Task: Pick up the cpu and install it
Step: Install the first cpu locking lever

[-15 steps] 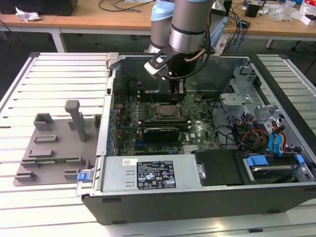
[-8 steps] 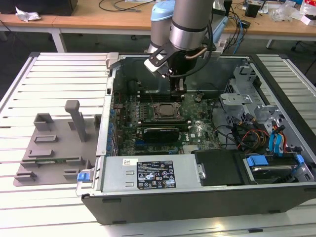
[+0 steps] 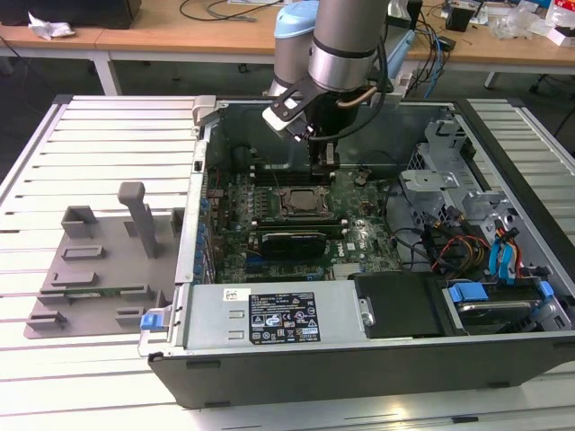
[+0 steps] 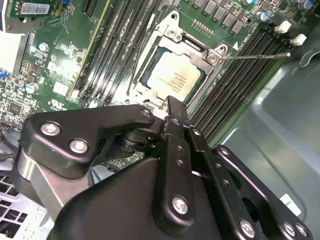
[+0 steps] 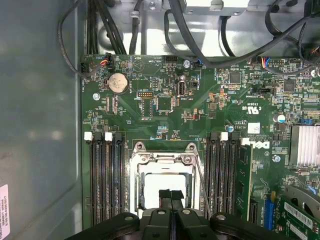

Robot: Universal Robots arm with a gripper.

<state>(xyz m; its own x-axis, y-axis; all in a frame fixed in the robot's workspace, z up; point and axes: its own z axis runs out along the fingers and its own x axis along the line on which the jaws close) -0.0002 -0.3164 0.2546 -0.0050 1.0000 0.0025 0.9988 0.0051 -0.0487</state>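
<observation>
Pale silver metal marks the cpu (image 4: 171, 75), which lies flat inside the socket frame (image 4: 212, 57) on the green motherboard (image 4: 45, 65) of the open computer case (image 3: 359, 359). In the first wrist view the chip (image 5: 152, 187) shows as a bright square within the same frame (image 5: 162, 159), flanked on both sides by dark memory slots (image 5: 105, 175). A thin wire retention lever (image 4: 257, 55) stands away from the frame, so the socket appears unlatched.

End effector state: the gripper (image 4: 172, 106) hangs above the far right side of the socket in the exterior view, its two black fingers pressed together with no gap visible between them and nothing held. The first wrist view shows the same closed fingertips (image 5: 165, 196) over the chip. The tips do not touch the chip surface; they are some centimetres above it.

Handling notes (judgement):
- The cpu is light, rigid and thin, with a smooth metal lid that offers little friction.
- Its underside contacts and the socket pins beneath are fragile; side loads or tilting risk damage.
- Take hold on two opposite edges of the lid, keeping the chip level.

In the exterior view the arm (image 3: 346, 45) reaches down into the case over the socket (image 3: 301, 202).
</observation>
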